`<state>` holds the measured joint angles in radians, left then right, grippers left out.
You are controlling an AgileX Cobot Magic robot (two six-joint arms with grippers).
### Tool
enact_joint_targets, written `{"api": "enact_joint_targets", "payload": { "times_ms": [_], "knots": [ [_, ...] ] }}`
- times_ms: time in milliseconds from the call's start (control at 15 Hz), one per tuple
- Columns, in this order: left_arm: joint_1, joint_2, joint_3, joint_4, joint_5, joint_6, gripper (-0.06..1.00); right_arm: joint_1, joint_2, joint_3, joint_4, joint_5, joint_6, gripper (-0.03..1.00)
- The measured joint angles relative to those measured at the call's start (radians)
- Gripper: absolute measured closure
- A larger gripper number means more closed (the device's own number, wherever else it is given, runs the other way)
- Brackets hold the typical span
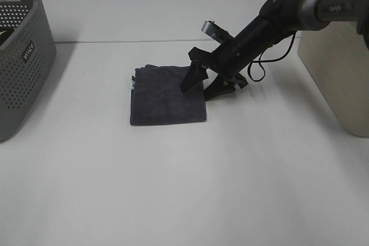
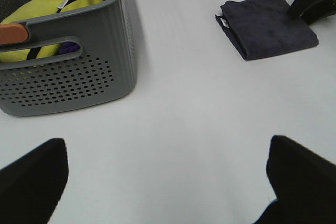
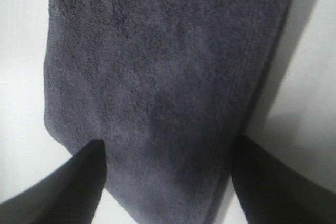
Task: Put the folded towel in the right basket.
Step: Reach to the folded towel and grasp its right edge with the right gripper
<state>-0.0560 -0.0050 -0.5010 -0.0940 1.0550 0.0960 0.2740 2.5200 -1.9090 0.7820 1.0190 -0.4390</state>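
The folded towel [image 1: 164,99] looks soft, light and floppy. The right gripper [image 1: 199,91], jaws spread, straddles its far right edge; pinch every layer there.

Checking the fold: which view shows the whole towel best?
Exterior high: almost the whole folded towel lies flat, the open right hand over its edge. Left wrist shows it small, distant; right wrist, only a close patch.

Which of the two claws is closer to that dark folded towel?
Right. The right gripper hangs open astride one edge of the towel. The left gripper is far off, near the gray basket, with bare table between it and the towel.
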Motion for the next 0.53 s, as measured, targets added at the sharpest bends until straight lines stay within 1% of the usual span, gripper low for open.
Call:
{"api": "enact_joint_targets", "payload": {
  "times_ms": [67,133,200,333,400,533],
  "knots": [
    [0.000,0.000,0.000,0.000,0.000,0.000,-0.03,0.009,0.003,0.000,0.019,-0.019,0.000,0.34],
    [0.000,0.000,0.000,0.000,0.000,0.000,-0.03,0.018,0.004,0.000,0.021,-0.047,-0.001,0.40],
    [0.000,0.000,0.000,0.000,0.000,0.000,-0.03,0.028,0.009,0.000,0.015,-0.072,-0.001,0.53],
    [0.000,0.000,0.000,0.000,0.000,0.000,-0.03,0.037,0.019,0.000,0.001,-0.092,0.007,0.86],
    [0.000,0.000,0.000,0.000,0.000,0.000,-0.03,0.037,0.019,0.000,-0.001,-0.093,0.009,0.90],
    [0.000,0.000,0.000,0.000,0.000,0.000,-0.03,0.037,0.019,0.000,-0.002,-0.093,0.010,0.92]
  ]
}}
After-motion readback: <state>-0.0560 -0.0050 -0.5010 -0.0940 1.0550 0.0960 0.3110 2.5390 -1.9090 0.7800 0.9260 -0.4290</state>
